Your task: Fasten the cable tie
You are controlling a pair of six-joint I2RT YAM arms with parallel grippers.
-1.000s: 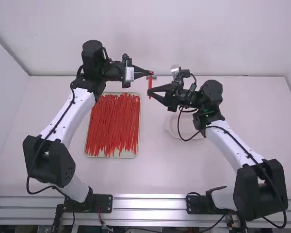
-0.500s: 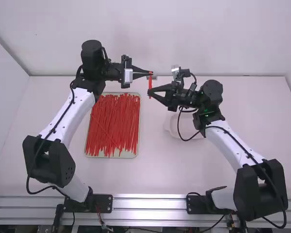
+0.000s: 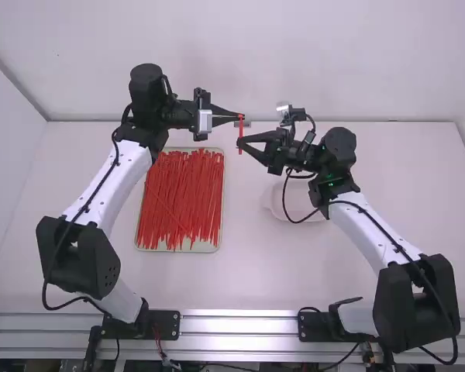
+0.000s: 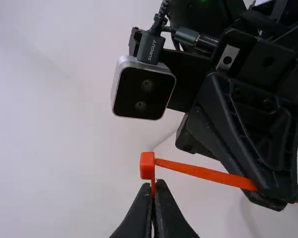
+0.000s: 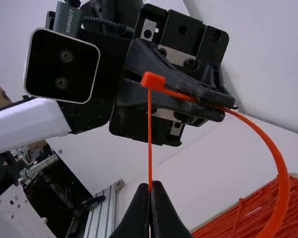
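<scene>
My left fingers (image 4: 152, 194) pinch the red cable tie (image 4: 147, 166) by its head, and my right fingers (image 5: 150, 196) pinch its thin tail; it looks light, bendy, maybe slippery.

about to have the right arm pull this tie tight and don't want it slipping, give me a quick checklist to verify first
1. Left gripper shut on the red cable tie right next to its head: ok.
2. Right gripper shut on the tie's strap: ok.
3. Strap straight between head and right gripper: ok.
4. Tail actually threaded through the head: cannot tell.
5. Loop drawn small: not ok, the strap bows out in a wide curve past the left gripper.
6. Tie held up in the air, off the tray of spare ties: ok.
</scene>
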